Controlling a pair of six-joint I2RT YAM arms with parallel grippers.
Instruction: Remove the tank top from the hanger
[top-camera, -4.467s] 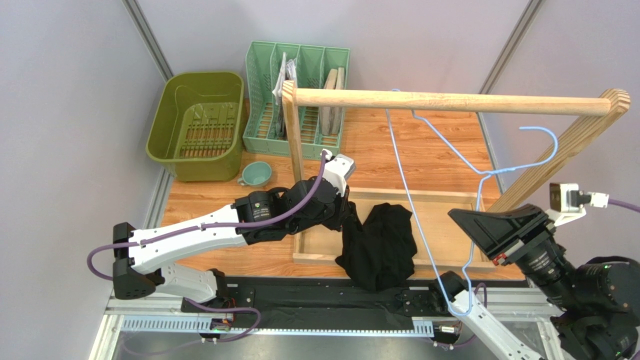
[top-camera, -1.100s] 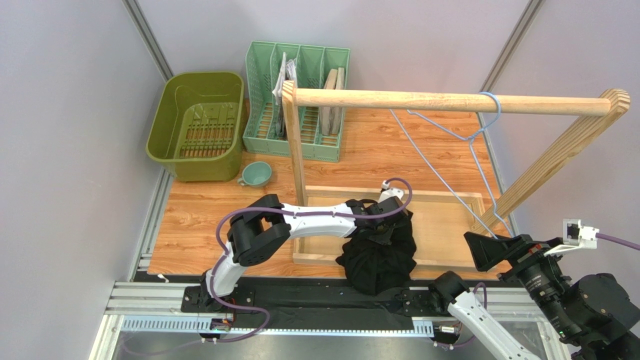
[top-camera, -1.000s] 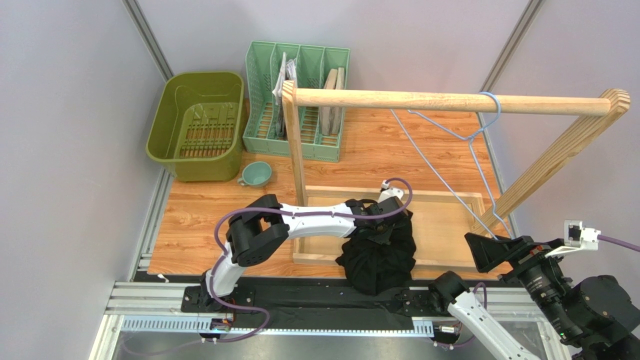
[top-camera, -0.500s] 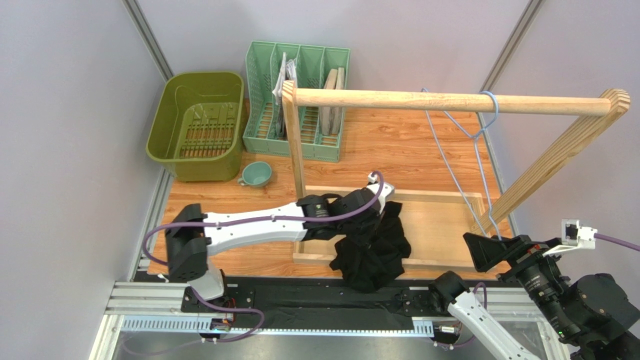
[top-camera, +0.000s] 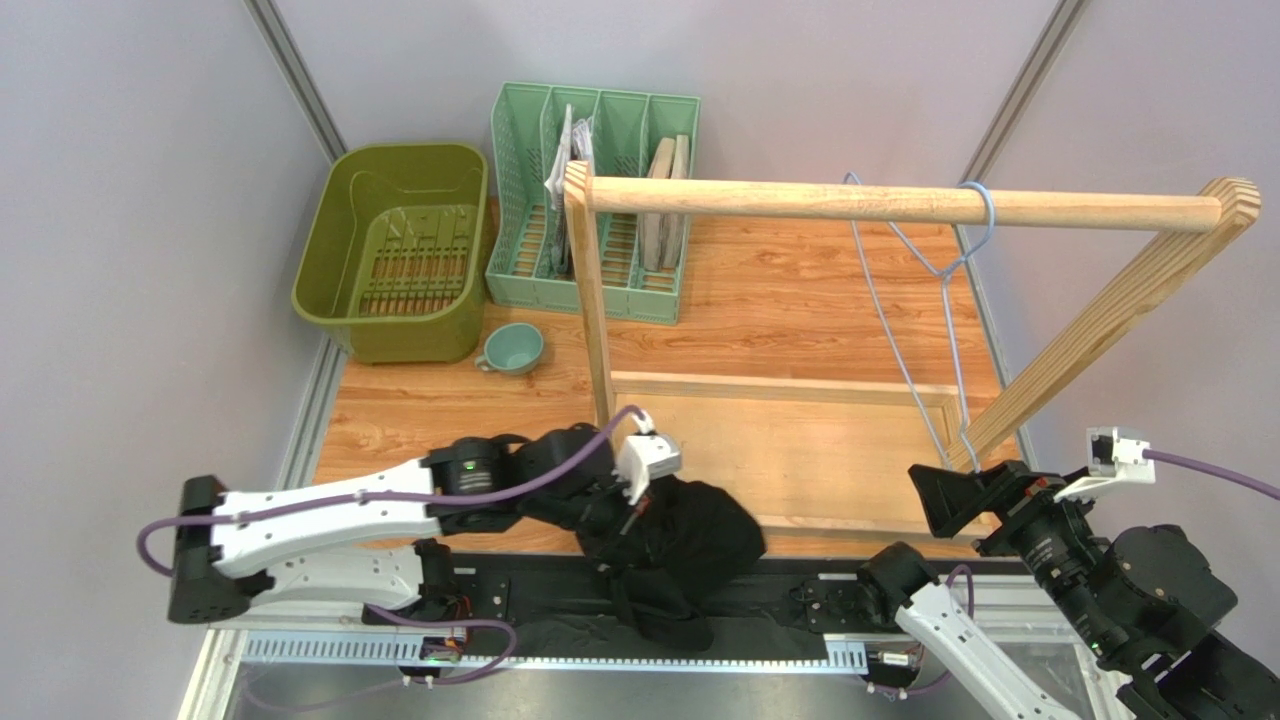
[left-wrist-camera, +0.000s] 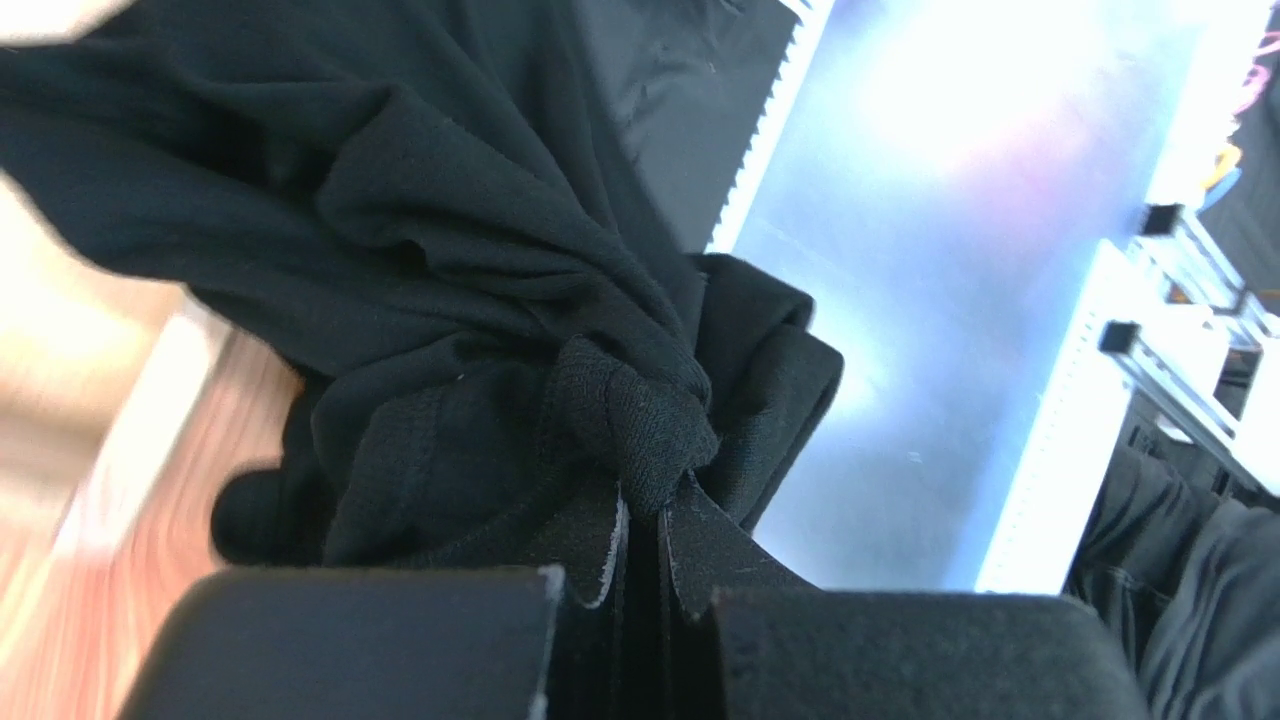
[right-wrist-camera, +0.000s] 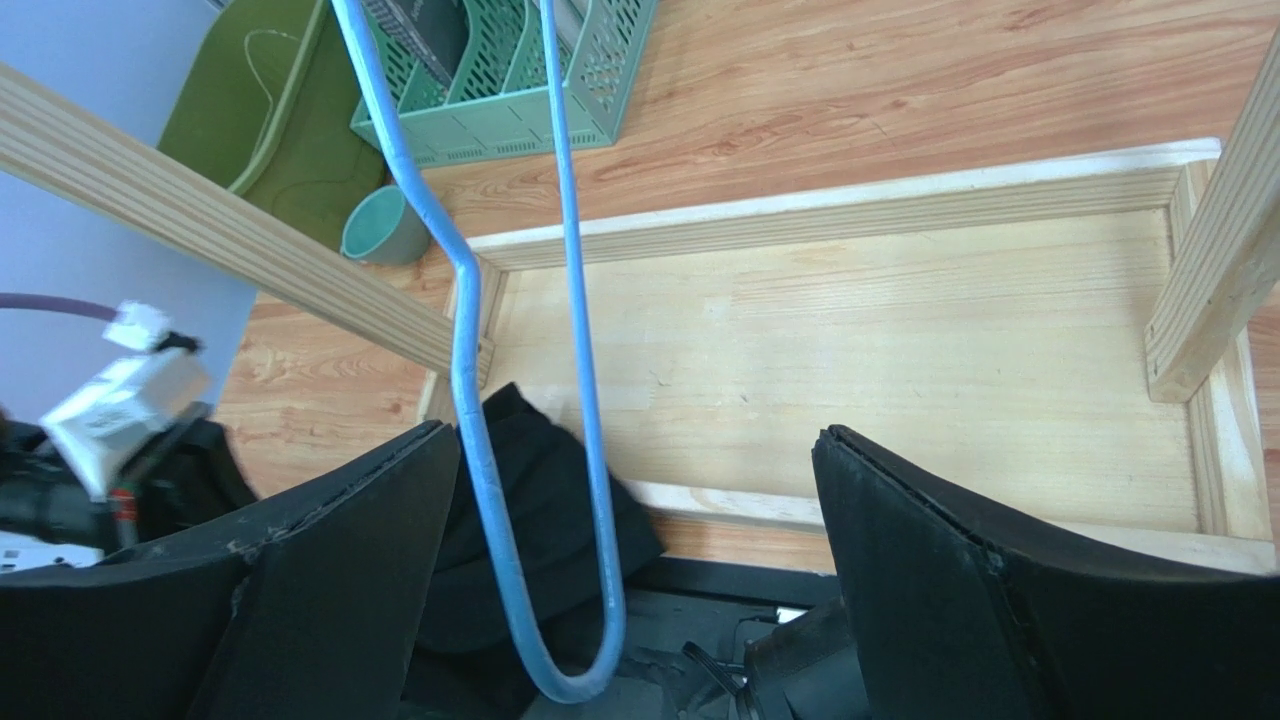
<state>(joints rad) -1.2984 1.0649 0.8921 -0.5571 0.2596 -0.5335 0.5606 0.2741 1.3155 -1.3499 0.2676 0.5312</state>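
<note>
The black tank top (top-camera: 688, 543) hangs bunched over the table's near edge, off the hanger. My left gripper (top-camera: 643, 503) is shut on a fold of it; the left wrist view shows the fingertips (left-wrist-camera: 706, 548) pinching the tank top (left-wrist-camera: 496, 300). The light-blue hanger (top-camera: 953, 285) hangs bare by its hook from the wooden rail (top-camera: 842, 200). My right gripper (top-camera: 939, 495) is open below the hanger. In the right wrist view the hanger's lower loop (right-wrist-camera: 579, 375) hangs free between the spread fingers (right-wrist-camera: 346, 585), with the tank top (right-wrist-camera: 534, 495) behind it.
The rail's frame stands on a shallow wooden tray (top-camera: 781, 393), with posts at left (top-camera: 589, 300) and right (top-camera: 1097, 323). A green basin (top-camera: 394, 248), a green slotted rack (top-camera: 601, 195) and a teal cup (top-camera: 511, 348) sit at the back left.
My left arm has drawn the tank top out of the tray, toward the near edge and to the left. The hanger, put on the rail earlier, has swung to hang narrower. The right gripper stays open.
</note>
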